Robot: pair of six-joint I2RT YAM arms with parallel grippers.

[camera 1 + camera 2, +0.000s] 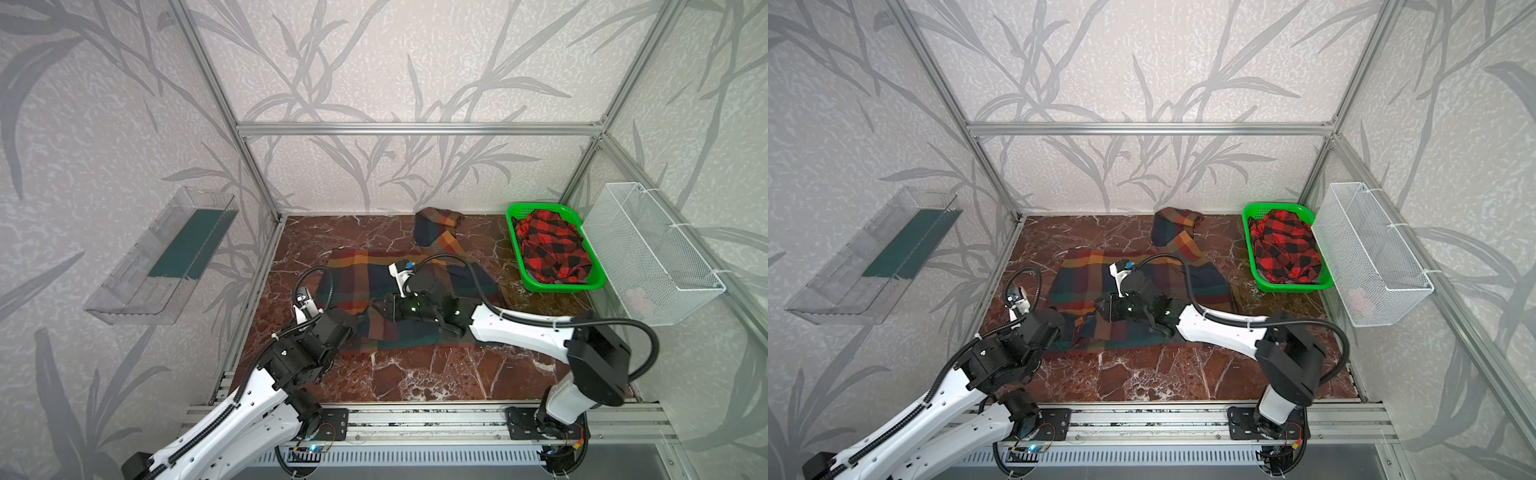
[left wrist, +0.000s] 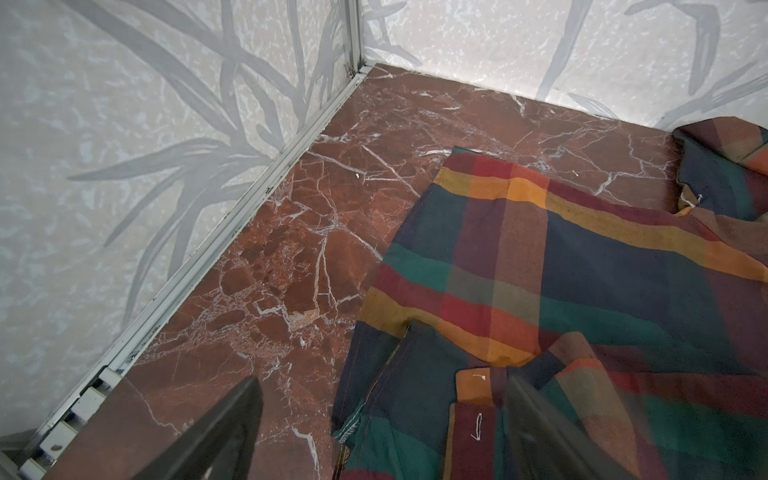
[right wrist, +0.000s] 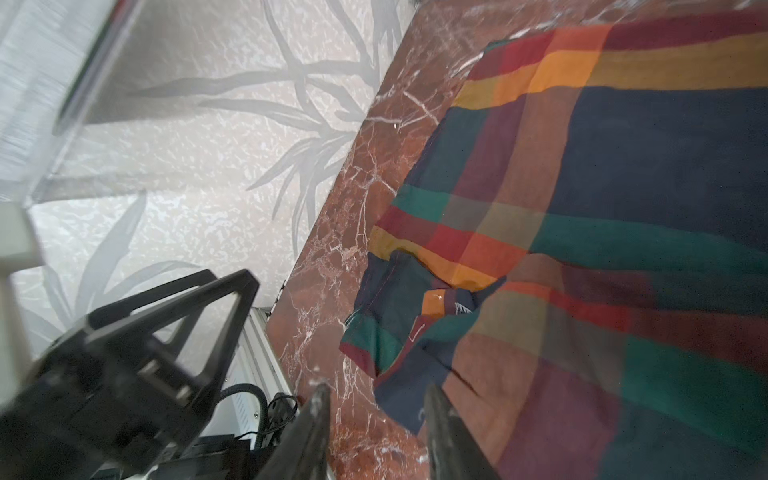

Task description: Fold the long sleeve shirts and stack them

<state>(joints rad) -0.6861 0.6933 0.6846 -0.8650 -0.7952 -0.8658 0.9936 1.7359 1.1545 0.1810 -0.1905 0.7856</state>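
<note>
Left of plaid shirt [image 1: 357,278] hem: bare table [image 1: 291,249] to wall [image 1: 241,257] | left fingers [image 2: 232,415] wide | right fingers [image 3: 444,419] narrow, empty

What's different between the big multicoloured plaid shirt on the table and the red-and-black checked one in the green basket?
The navy, orange, green and red block-plaid shirt lies spread out on the brown marble table; the red-and-black checked shirt sits crumpled in the green plastic basket. The block-plaid shirt has large blocks in several colours; the checked shirt has smaller squares in two. Both are soft plaid cloth.
</note>
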